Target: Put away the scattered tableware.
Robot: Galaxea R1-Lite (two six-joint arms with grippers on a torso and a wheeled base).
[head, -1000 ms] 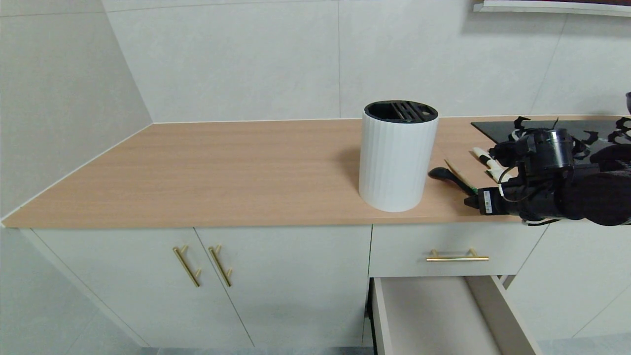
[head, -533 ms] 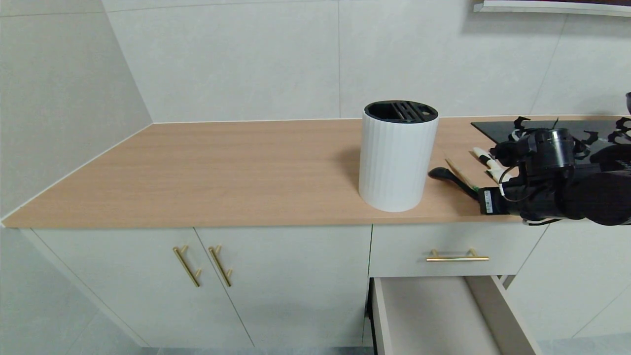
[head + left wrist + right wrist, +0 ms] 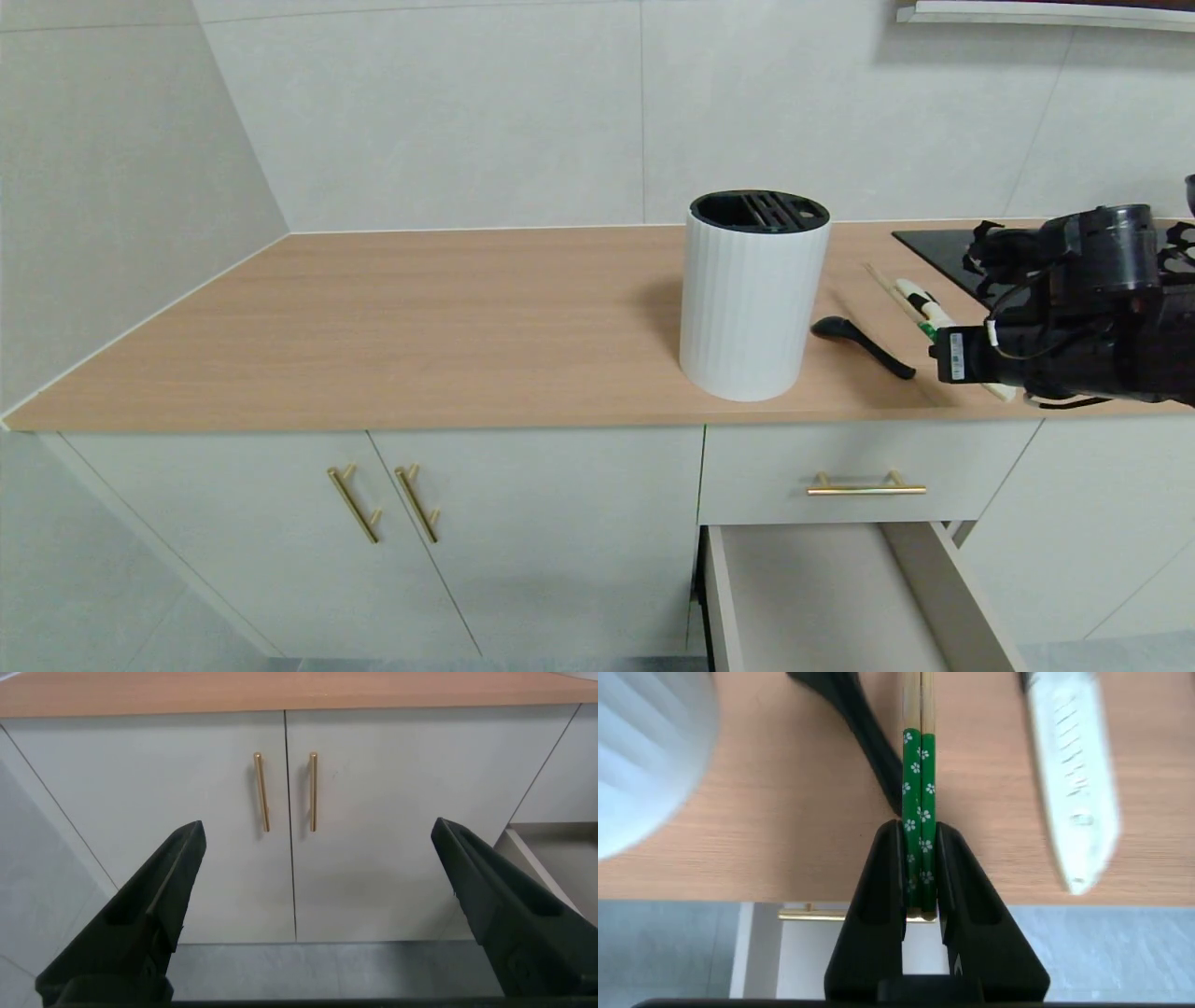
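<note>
Right wrist view: right gripper (image 3: 920, 849) was seen clenched on the chopsticks (image 3: 915, 765). They were pinched near the green flowered ends, both sticks side by side between the pads. Their long axis was pointed straight out from the jaws, away from the robot, toward the wall. Whether the far tips were clear of the countertop (image 3: 785, 849) could not be told. A black spoon (image 3: 848, 709) was found lying just beside the sticks on the robot's left, and a white utensil (image 3: 1069, 775) near on the right; neither was touched by the jaws.

Head view: the white holder (image 3: 752, 299) was stood upright on the countertop, left of the right gripper and slightly farther back, its slotted black top facing up. Judged: the sticks would need to be tipped vertical and carried left over the spoon to reach that top. The right arm was the nearer one.

Left gripper (image 3: 318, 835) was held fully released with nothing in it, low in front of the cupboard doors (image 3: 187, 812), well apart from the tableware.
</note>
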